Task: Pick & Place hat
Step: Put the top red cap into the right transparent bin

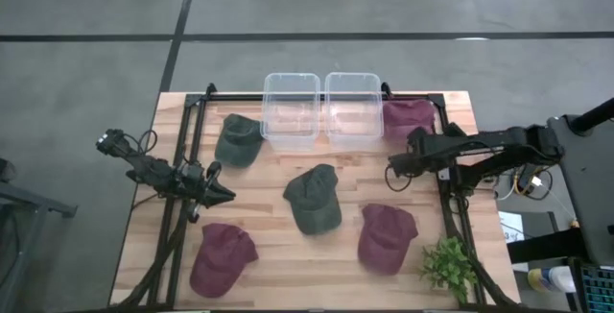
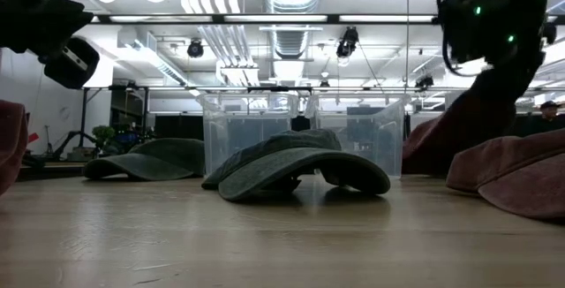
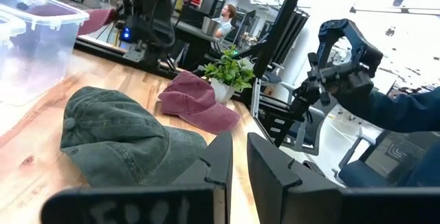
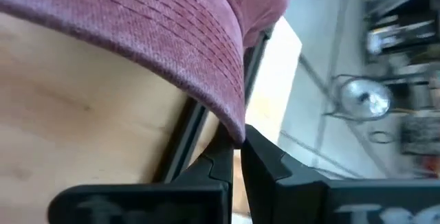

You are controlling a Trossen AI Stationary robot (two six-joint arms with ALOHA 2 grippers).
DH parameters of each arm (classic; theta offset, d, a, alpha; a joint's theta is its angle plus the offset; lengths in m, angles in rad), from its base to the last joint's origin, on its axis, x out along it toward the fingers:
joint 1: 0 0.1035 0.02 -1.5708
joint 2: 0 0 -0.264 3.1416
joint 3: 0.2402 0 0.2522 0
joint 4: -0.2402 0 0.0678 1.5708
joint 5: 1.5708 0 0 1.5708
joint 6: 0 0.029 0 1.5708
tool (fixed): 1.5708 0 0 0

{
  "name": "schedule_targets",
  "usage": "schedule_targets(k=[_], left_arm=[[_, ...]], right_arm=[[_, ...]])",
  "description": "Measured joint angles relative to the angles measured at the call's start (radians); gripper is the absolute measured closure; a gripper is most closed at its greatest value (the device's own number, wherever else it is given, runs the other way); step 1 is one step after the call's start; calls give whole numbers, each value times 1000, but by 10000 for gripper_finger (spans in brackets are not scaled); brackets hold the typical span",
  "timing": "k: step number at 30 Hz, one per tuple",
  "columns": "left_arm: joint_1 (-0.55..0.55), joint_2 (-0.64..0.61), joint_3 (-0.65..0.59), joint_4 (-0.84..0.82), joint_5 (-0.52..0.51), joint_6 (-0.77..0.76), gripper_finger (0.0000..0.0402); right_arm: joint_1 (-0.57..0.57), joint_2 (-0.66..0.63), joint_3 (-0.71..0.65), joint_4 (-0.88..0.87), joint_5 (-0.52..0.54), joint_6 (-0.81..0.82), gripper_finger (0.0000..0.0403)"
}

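While your right gripper (image 4: 237, 157) pinches the maroon cap (image 4: 158, 38) at two o'clock by its stiff brim, expect a light, floppy crown.

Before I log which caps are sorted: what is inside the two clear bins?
Both clear bins look empty from above; wood shows through. A maroon cap lies beside them, its brim pinched by the right gripper; under it is hidden.

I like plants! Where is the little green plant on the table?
In the high view the green plant sits at the table's near right corner, just right of a maroon hat.
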Motion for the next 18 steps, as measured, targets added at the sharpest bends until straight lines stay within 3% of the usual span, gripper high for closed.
schedule_targets(k=[9,18], left_arm=[[0,4,0,0,0,-1,362],[0,6,0,4,0,-62,362]], right_arm=[[-32,-65,87,3,11,12,392],[-169,-70,192,2,201,-5,392]])
